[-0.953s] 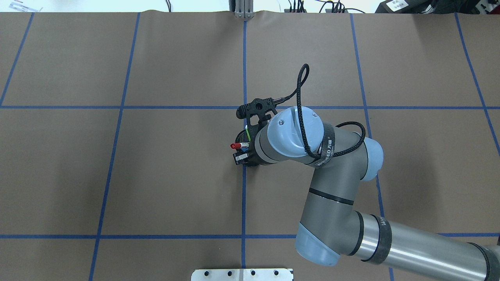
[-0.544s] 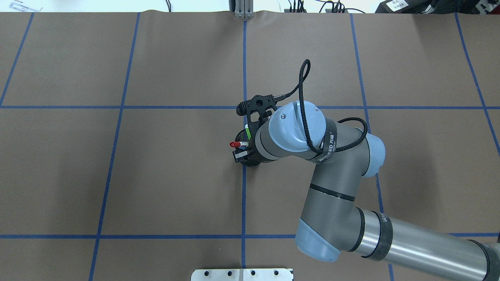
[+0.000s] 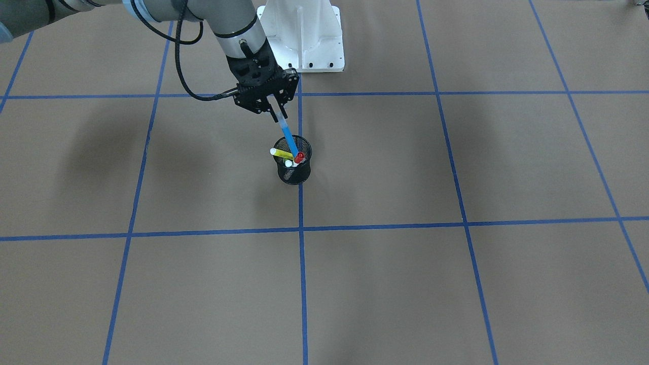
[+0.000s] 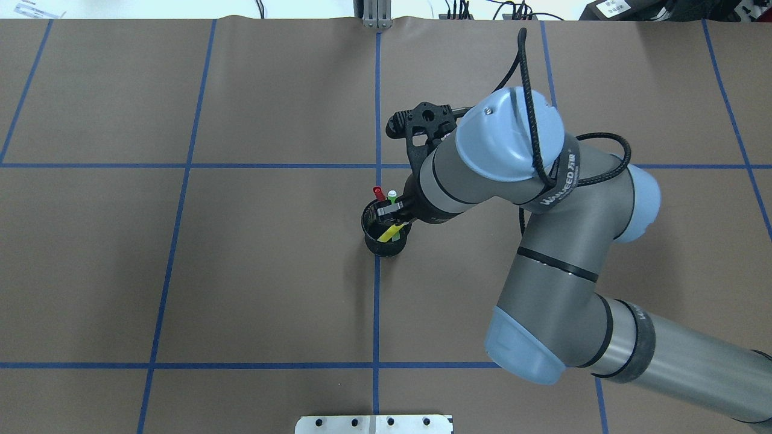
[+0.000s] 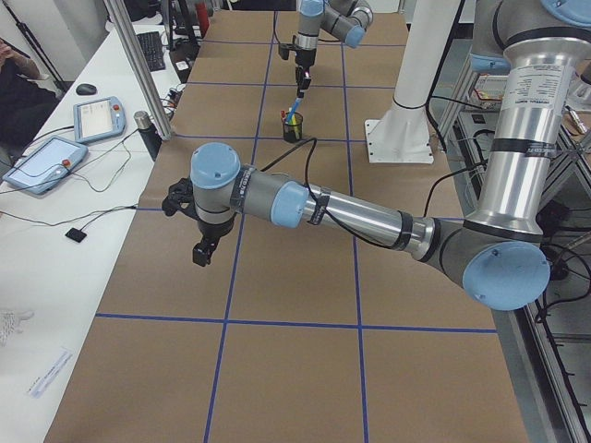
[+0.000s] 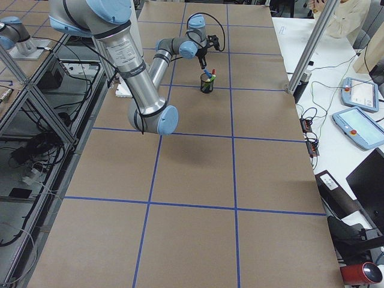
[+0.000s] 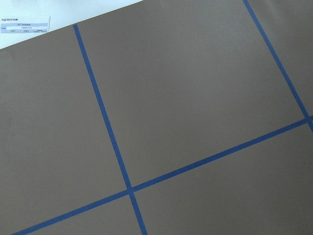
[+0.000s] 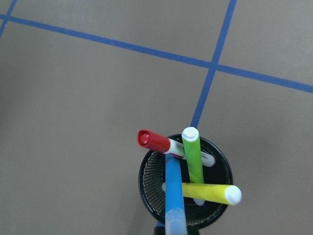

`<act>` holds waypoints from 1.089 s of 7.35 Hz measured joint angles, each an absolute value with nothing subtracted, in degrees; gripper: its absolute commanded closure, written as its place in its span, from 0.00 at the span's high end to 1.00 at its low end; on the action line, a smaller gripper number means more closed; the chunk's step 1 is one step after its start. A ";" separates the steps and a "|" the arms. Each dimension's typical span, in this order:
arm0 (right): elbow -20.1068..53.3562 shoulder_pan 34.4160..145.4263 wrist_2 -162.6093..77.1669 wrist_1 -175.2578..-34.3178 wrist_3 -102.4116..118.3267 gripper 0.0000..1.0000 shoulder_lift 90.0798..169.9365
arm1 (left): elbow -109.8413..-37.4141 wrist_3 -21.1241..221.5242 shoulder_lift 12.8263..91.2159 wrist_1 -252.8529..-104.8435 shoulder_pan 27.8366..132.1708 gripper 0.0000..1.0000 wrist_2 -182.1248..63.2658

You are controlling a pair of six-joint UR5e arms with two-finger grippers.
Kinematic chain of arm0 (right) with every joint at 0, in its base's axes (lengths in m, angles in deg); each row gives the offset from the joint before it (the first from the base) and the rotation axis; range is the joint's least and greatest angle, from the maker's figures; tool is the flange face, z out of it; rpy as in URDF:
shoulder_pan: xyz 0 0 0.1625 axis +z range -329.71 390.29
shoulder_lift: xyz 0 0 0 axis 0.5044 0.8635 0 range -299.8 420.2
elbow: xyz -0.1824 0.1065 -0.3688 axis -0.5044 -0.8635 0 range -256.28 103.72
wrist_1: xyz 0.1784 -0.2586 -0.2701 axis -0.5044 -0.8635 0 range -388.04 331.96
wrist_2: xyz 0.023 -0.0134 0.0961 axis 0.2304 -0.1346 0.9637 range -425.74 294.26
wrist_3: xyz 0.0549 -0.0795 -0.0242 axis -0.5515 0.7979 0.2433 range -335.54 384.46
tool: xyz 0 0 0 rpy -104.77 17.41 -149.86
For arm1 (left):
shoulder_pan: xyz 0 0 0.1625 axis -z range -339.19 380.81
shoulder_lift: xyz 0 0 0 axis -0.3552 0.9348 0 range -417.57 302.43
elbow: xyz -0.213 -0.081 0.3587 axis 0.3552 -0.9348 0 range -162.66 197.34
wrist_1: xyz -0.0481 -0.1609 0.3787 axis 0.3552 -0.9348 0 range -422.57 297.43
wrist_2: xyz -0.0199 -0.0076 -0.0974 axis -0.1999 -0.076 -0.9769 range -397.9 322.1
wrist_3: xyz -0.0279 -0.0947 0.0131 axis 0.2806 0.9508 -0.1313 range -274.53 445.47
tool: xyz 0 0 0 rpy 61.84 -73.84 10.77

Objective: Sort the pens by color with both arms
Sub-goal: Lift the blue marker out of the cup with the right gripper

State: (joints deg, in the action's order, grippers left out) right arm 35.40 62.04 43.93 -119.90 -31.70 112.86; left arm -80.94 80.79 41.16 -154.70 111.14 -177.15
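A black mesh cup (image 3: 294, 175) stands on the centre line of the table and holds a red-capped marker (image 3: 299, 156), a green pen (image 8: 192, 156) and a yellow pen (image 3: 281, 153). My right gripper (image 3: 277, 114) is above and behind the cup, shut on the top of a blue pen (image 3: 289, 137). The pen slants down, with its lower end still inside the cup. The cup (image 4: 374, 238) also shows in the overhead view. My left gripper (image 5: 203, 251) hangs over bare table far from the cup; I cannot tell if it is open or shut.
The white base pedestal (image 3: 304, 35) stands behind the cup. Blue tape lines (image 3: 300, 253) divide the brown table into squares. A side desk with teach pendants (image 6: 360, 93) and a metal post (image 6: 306, 54) lie beyond the far edge.
My right arm has risen, drawing the blue pen up. The red marker in the cup has swung from pointing left to pointing far.
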 measured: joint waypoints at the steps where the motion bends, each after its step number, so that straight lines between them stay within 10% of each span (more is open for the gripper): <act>1: 38.10 63.73 45.46 -122.64 -31.72 0.16 112.83 | -80.92 84.71 42.46 -154.69 109.10 1.00 -177.14; 5: 44.65 68.05 46.83 -129.68 -31.99 0.18 111.87 | -80.82 99.95 48.24 -154.75 100.88 1.00 -177.19; 8: 34.85 69.05 36.11 -128.87 -31.94 0.18 106.96 | -80.95 114.50 53.59 -155.57 93.49 1.00 -177.20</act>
State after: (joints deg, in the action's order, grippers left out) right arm 34.85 69.05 36.11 -128.87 -31.94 106.96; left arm -80.95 114.50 53.59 -155.57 93.49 -177.20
